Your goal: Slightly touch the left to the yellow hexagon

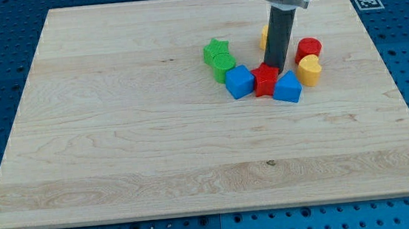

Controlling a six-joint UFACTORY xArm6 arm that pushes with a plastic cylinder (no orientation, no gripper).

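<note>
One small step up and left of my tip (278,69) hides the yellow hexagon (264,36) (I have no claw, just a rod).

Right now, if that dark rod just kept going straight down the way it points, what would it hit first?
Probably just the wooden board: my tip already rides on it, right behind the red block. Depth is unclear, so it may be touching that block. The yellow hexagon sits mostly hidden behind the rod.

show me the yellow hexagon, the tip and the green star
yellow hexagon (264,36): camera view, the visible left edge beside the rod.
my tip (277,69): camera view, the rod's lower end, above the red block.
green star (216,50): camera view, its top face.
</note>
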